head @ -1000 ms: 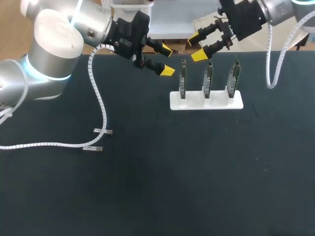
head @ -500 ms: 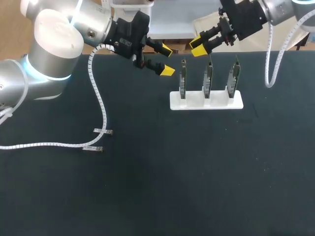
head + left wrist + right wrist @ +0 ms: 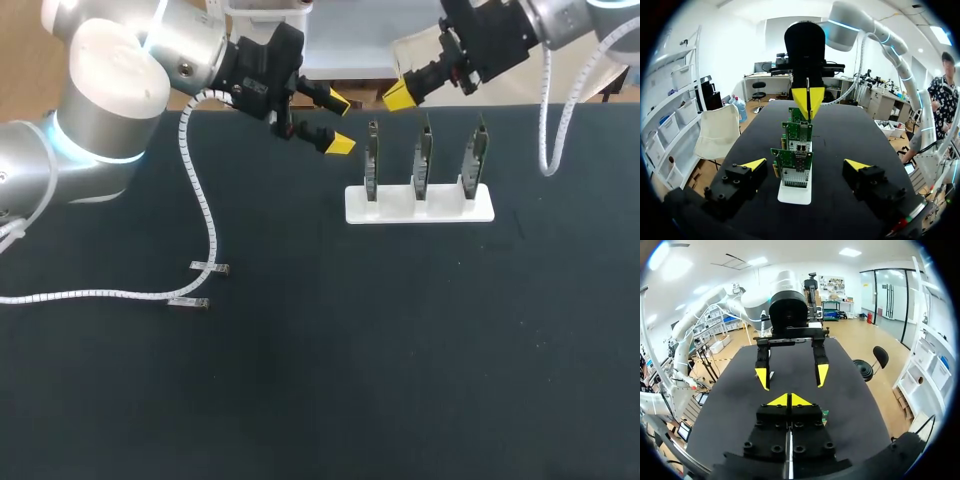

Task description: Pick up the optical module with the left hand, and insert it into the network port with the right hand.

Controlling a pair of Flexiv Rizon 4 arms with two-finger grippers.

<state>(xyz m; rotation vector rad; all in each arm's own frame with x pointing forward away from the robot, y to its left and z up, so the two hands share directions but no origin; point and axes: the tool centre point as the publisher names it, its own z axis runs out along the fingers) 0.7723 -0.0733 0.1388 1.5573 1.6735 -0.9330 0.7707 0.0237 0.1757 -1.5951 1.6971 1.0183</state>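
Two small silver optical modules (image 3: 208, 268) (image 3: 188, 302) lie on the black table at the left, far from both grippers. A white stand (image 3: 420, 208) at the back holds three upright green network boards (image 3: 424, 160). In the left wrist view the boards (image 3: 792, 159) stand in a row straight ahead, ports facing the camera. My left gripper (image 3: 341, 122) (image 3: 805, 165) hangs open and empty just left of the stand. My right gripper (image 3: 400, 96) (image 3: 789, 400) is shut on nothing above the stand's far side, also seen as right gripper (image 3: 808, 97) beyond the boards. The left gripper (image 3: 791, 376) faces it.
A white coiled cable (image 3: 200, 210) from my left arm trails across the table's left part, passing close to the two modules. The table's far edge (image 3: 520, 105) runs just behind the stand.
My right gripper has shut its fingers with nothing between them. The left arm and the modules have not moved.
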